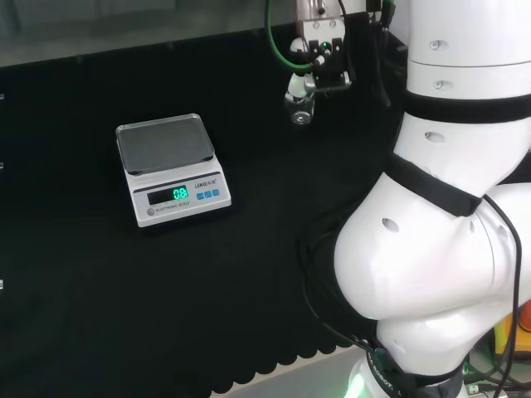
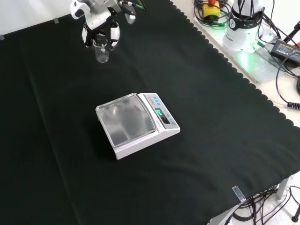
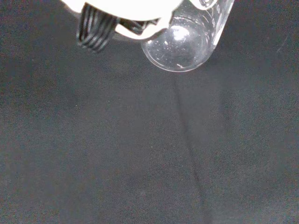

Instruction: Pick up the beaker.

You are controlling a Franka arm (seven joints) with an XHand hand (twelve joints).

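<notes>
Glass beaker within the hand's fingers.

Scale: green lit display, small print beneath, only the display clearly legible. Beaker: faint graduation marks, unreadable.

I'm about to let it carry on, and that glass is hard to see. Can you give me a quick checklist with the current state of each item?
1. Robot hand at the beaker: ok, fingers stand on either side of it in the front view.
2. Fingers closed onto the glass: cannot tell.
3. Beaker upright: ok in the front view.
4. Beaker contents: looks empty in the wrist view, ok.
5. Scale apart from the beaker: ok, bare cloth lies between them.
6. Beaker off the cloth yet: cannot tell.
</notes>
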